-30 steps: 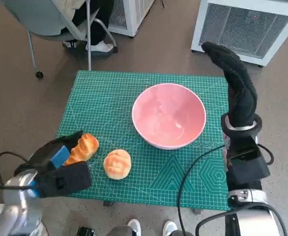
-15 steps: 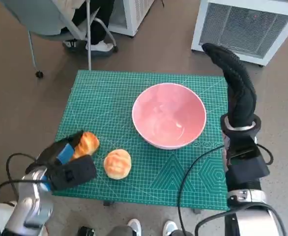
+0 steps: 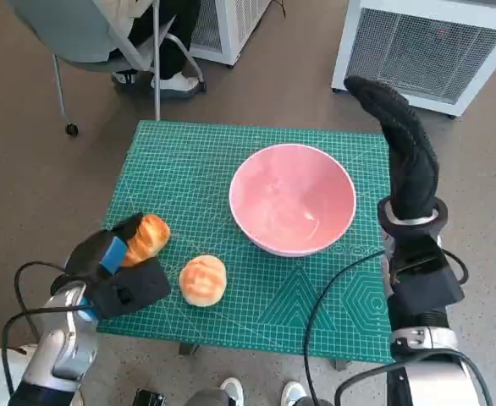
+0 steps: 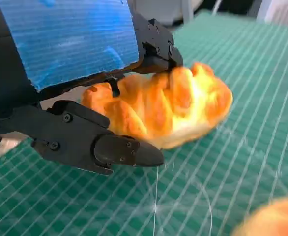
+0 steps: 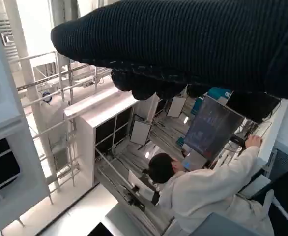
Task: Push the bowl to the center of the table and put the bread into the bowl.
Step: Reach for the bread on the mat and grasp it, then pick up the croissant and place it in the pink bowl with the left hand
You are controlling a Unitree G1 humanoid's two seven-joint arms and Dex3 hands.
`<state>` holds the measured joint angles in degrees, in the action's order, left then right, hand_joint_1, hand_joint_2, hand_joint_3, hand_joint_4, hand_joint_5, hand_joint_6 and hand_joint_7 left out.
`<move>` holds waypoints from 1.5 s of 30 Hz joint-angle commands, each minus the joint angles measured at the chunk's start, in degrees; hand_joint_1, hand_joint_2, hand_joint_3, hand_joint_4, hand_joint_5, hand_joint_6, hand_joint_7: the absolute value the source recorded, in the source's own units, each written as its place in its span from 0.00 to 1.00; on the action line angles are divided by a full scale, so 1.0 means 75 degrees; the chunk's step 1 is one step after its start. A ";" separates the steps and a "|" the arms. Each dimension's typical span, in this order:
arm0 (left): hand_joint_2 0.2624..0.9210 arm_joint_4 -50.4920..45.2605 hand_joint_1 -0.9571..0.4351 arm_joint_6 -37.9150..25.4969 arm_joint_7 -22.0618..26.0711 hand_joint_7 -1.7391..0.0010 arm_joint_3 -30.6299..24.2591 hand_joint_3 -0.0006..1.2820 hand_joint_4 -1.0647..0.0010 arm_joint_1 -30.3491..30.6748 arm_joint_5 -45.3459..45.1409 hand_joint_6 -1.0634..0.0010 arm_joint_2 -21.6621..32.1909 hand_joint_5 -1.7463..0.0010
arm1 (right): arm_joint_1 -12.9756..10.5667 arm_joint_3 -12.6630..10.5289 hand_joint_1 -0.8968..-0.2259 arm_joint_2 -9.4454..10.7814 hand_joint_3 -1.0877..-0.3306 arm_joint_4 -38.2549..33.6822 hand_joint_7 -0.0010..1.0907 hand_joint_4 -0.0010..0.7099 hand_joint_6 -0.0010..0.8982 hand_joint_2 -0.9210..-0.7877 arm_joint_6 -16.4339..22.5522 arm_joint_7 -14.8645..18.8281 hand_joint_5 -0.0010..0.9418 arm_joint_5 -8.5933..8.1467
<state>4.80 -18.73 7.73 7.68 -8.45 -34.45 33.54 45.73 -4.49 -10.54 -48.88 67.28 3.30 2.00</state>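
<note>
The pink bowl (image 3: 292, 210) stands upright on the green mat (image 3: 189, 169), a little right of the middle. A long golden bread (image 3: 147, 238) lies near the mat's front left. My left hand (image 3: 112, 272) grips its near end. In the left wrist view the black fingers (image 4: 119, 150) close on this bread (image 4: 183, 105) from both sides. A round bun (image 3: 203, 280) lies apart, to its right, and its edge (image 4: 269, 221) shows in the left wrist view. My gloved right hand (image 3: 407, 152) stands raised by the bowl's right side, fingers straight, holding nothing.
The mat ends just right of the bowl, under my right forearm. A chair (image 3: 79, 38) with a seated person's feet stands beyond the far left corner. White cabinets (image 3: 426, 51) stand behind. The right wrist view shows a person in white (image 5: 208, 191) at a monitor.
My left hand has moved forward onto the long bread and closed on it; the bread has shifted slightly away from me. The bowl, the bun and my right hand have stayed put.
</note>
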 commanded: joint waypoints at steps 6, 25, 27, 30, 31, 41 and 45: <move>1.00 -0.0724 0.69 0.0648 -0.0200 0.35 -0.0551 0.08 0.39 0.0149 0.0490 0.45 -0.0019 0.27 | -0.0193 0.0006 0.48 0.0004 0.40 -0.0008 0.34 0.49 0.20 0.00 -0.0173 0.0165 0.00 -0.0164; 0.99 -0.2613 0.69 0.0780 -0.0908 0.35 -0.0689 0.00 0.20 -0.1779 0.0149 0.39 -0.0858 0.43 | -0.0090 -0.0019 0.49 -0.0049 0.40 -0.0162 0.34 0.50 0.20 0.00 -0.0212 0.0181 0.00 -0.0124; 0.99 -0.2465 0.69 0.0964 -0.0997 0.35 -0.0508 0.00 0.20 -0.2100 0.0120 0.39 -0.1024 0.43 | -0.0088 -0.0010 0.48 -0.0050 0.40 -0.0150 0.34 0.50 0.20 0.00 -0.0209 0.0181 0.00 -0.0109; 0.99 -0.2211 0.69 0.1213 -0.1064 0.35 -0.0201 0.00 0.20 -0.2500 0.0030 0.38 -0.1226 0.43 | -0.0087 0.0000 0.47 -0.0055 0.40 -0.0134 0.34 0.50 0.20 0.00 -0.0202 0.0162 0.00 -0.0062; 0.99 -0.2153 0.69 0.1268 -0.1063 0.35 -0.0127 0.00 0.21 -0.2594 0.0008 0.38 -0.1275 0.43 | -0.0090 0.0002 0.47 -0.0058 0.40 -0.0131 0.34 0.49 0.20 0.00 -0.0200 0.0158 0.00 -0.0051; 0.99 -0.0785 0.69 0.1877 -0.0494 0.32 0.0875 0.01 0.22 -0.3838 0.0053 0.39 -0.1798 0.44 | -0.0105 -0.0012 0.46 -0.0139 0.40 -0.0131 0.34 0.49 0.19 0.00 -0.0206 0.0194 0.00 -0.0052; 1.00 -0.0005 0.69 0.2171 -0.0428 0.32 0.1201 0.01 0.24 -0.4205 -0.0014 0.41 -0.1966 0.42 | -0.0110 -0.0032 0.46 -0.0175 0.40 -0.0117 0.34 0.49 0.18 0.00 -0.0239 0.0183 0.00 -0.0059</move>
<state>0.78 -4.13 4.00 15.10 -37.72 -33.93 19.50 45.71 -4.57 -11.26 -49.46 66.25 4.32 1.42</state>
